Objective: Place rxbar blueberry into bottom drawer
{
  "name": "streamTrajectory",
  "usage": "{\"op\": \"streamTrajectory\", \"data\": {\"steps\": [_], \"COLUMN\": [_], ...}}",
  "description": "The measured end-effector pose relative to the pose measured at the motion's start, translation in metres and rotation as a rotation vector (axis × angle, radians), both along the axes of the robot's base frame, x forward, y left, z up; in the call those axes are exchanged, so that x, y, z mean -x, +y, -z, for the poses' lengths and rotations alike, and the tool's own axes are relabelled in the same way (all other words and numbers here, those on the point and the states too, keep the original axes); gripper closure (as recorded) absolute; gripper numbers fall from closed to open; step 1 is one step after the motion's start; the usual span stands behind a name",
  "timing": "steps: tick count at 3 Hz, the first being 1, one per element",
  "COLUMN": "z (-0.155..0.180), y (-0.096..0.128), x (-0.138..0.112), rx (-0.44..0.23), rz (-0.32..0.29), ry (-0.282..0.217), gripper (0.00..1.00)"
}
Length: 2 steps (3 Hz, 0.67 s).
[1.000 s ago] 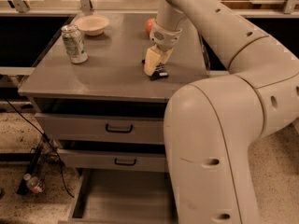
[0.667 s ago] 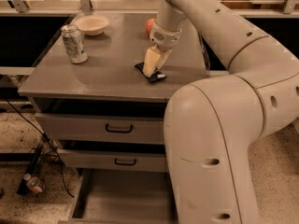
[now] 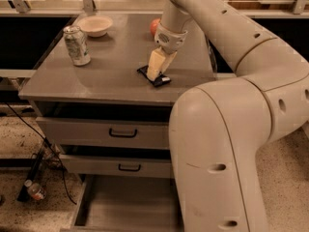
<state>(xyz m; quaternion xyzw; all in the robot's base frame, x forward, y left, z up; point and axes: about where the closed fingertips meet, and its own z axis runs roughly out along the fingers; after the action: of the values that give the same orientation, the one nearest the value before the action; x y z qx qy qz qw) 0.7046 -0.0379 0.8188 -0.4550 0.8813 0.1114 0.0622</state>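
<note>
The rxbar blueberry [image 3: 163,80], a flat dark navy bar, lies on the grey cabinet top [image 3: 111,76] near its front right. My gripper [image 3: 153,75] comes down from above onto the middle of the bar, with its cream fingers [image 3: 157,63] closed on it. The bar's two ends stick out on either side of the fingertips. The bottom drawer [image 3: 125,204] is pulled open below, and its grey floor is bare. My large white arm covers the drawer's right side.
A red apple [image 3: 154,26] sits behind the gripper. A white bowl [image 3: 95,24] and a soda can [image 3: 77,45] stand at the back left. Two upper drawers with black handles [image 3: 122,133] are shut. A bottle [image 3: 36,191] and cables lie on the floor at left.
My gripper has stayed in place and closed on the bar. The bar now shows on both sides of the fingers, not just to the right.
</note>
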Motion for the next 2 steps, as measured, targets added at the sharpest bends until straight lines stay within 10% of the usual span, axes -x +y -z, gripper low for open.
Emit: {"op": "streamTrajectory", "data": {"steps": [2], "z": [-0.028], "y": [-0.011], "x": [0.012], "rx": [-0.011], "rz": [-0.038], "ry": [-0.112], "gripper": [1.00]}}
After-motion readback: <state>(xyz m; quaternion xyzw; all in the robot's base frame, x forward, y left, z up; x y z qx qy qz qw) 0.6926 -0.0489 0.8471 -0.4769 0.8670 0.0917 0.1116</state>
